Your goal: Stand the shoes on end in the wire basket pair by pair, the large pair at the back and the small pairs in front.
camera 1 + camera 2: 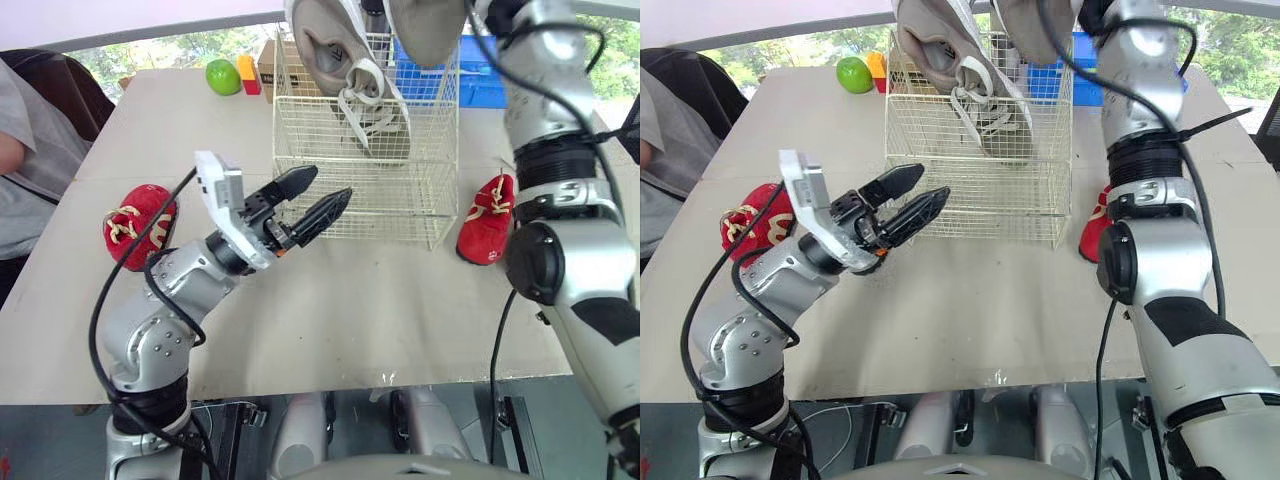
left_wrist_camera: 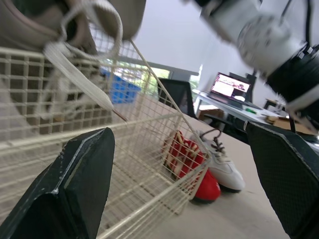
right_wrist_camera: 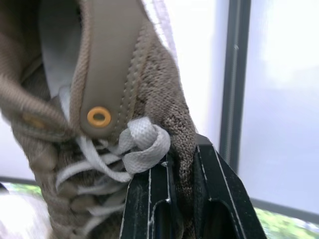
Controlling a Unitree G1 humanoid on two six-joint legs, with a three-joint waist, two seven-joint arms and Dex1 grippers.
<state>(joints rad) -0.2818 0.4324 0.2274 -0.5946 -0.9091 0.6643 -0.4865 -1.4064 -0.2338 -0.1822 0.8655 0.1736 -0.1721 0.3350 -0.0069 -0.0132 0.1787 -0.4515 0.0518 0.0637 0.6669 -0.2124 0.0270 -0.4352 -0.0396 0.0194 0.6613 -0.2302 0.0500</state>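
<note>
We are keeping nothing in our left fingers (image 1: 325,208): they are standing spread apart over the tabletop (image 1: 380,310). Just ahead of their tips the wire basket (image 1: 360,200) is sitting. Inside it one large taupe shoe (image 1: 335,50) is standing on end and leaning, with its laces hanging down. Our right fingers (image 3: 149,199) are clamping together on the knit upper, beside the laces, of the second taupe shoe (image 3: 119,74). They are holding it above the basket's rim, next to the first. Off to the outer side of the left fingers a small red shoe (image 1: 140,225) is lying on the tabletop. Another red shoe (image 1: 488,220) is lying just beside the basket's wall on the right arm's side, with a white shoe (image 2: 224,169) just behind it.
</note>
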